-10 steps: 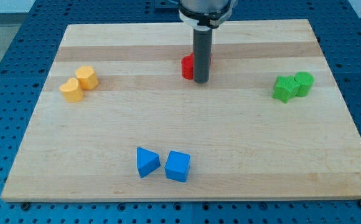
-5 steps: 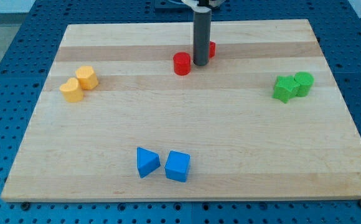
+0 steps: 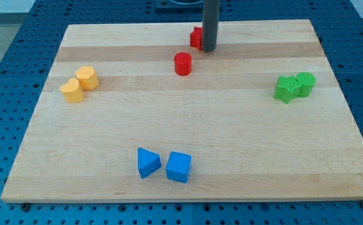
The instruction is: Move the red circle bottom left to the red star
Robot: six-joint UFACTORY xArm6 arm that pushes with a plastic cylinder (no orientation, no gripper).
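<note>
The red circle is already seen below-left of the red star. My tip, a bare rod pinching nothing, is best withdrawn without nudging either.

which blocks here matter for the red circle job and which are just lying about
Part of the job:
- red circle, standing free below and left of the rod
- red star, partly hidden behind the rod
- my tip, right beside the star

Lying about:
- two yellow blocks, view's left
- two green blocks, view's right
- blue triangle and blue cube, view's bottom
</note>
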